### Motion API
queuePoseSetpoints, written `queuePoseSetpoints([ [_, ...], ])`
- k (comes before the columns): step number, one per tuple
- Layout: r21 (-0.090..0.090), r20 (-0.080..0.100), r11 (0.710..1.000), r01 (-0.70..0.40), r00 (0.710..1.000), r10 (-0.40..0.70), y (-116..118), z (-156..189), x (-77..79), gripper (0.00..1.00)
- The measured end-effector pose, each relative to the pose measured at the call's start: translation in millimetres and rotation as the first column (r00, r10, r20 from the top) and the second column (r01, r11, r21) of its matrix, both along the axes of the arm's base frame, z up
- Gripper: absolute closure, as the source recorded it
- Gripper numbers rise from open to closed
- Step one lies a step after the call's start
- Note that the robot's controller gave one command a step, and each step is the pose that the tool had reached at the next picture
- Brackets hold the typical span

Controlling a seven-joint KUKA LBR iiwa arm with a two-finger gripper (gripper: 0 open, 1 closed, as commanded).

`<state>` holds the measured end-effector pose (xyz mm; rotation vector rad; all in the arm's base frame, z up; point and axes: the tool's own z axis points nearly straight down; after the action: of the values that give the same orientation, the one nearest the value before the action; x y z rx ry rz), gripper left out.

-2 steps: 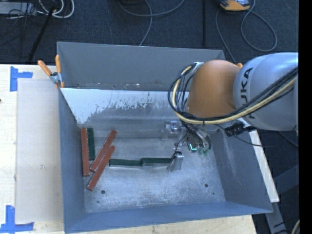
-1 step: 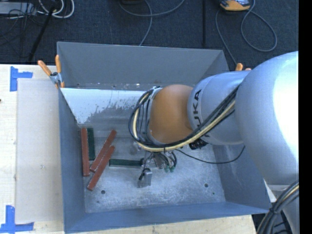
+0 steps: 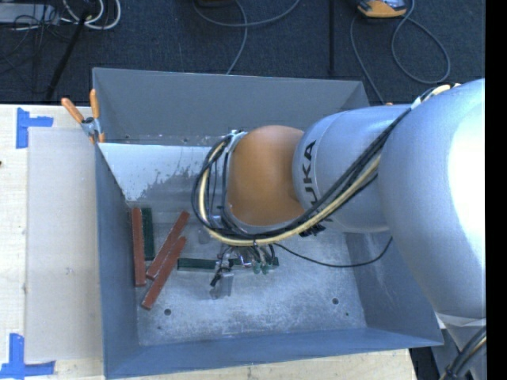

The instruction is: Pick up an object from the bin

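My gripper (image 3: pixel 222 280) reaches down below the orange wrist cover to the bin floor, a little left of the bin's middle. A thin dark green stick (image 3: pixel 192 265) lies flat on the floor, and its right end runs up to the gripper. Whether that end is gripped is hidden from me. Left of it, two reddish-brown sticks (image 3: pixel 167 252) lie slanted side by side, the lower one reaching toward the front left.
Near the left wall lie an upright-running brown stick (image 3: pixel 138 245) and a short dark green stick (image 3: pixel 147 242) beside it. The arm and its cables cover the bin's right and back.
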<state>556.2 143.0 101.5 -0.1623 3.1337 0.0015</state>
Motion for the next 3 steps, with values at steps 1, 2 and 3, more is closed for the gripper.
queuePoseSetpoints([
  [1, -0.001, -0.001, 0.998, -0.059, 0.998, 0.059, -18, -2, 31.4, 0.00],
  [2, -0.001, -0.006, 0.970, -0.244, 0.970, 0.244, -24, -33, 32.9, 0.00],
  [3, 0.000, -0.004, 0.970, -0.242, 0.970, 0.242, -24, -33, 33.1, 0.00],
])
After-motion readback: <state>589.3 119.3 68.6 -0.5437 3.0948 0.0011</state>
